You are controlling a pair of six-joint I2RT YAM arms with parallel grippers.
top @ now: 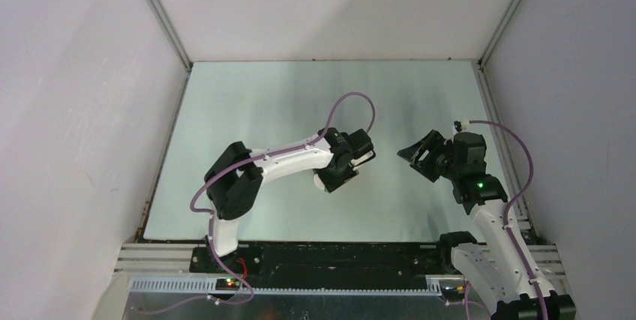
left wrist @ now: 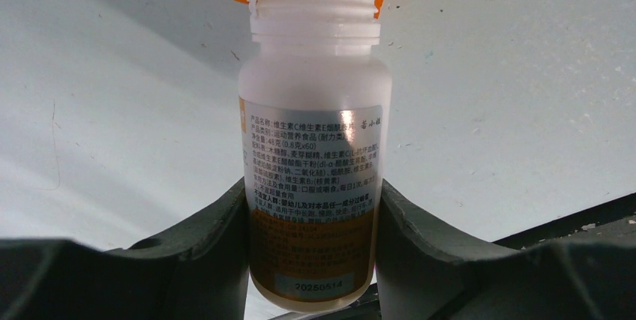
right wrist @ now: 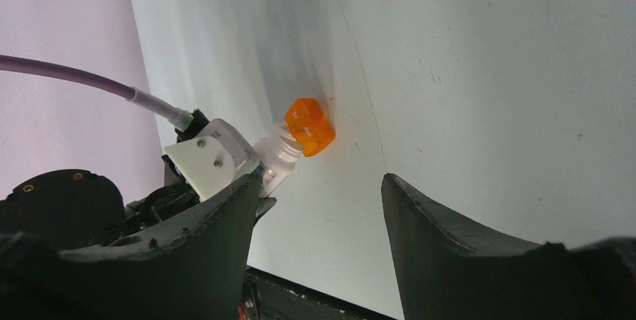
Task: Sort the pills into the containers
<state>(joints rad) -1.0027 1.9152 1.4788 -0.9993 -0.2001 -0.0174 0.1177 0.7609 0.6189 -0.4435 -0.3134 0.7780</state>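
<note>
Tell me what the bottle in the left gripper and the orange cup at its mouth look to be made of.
Pill bottle: likely opaque white plastic, semi-matte, with moulded threads at the neck. Its label, paper or film, is glossy and shows glare. Orange cup: probably translucent plastic with a smooth finish, since it glows where light passes through.

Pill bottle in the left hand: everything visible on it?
White plastic pill bottle, a white flip lid open at its threaded neck. The label carries dense dark print, an orange band lower down and a date code by the base. The left hand clamps its lower body from both sides. Its open mouth meets the orange cup; contents cannot be seen.
</note>
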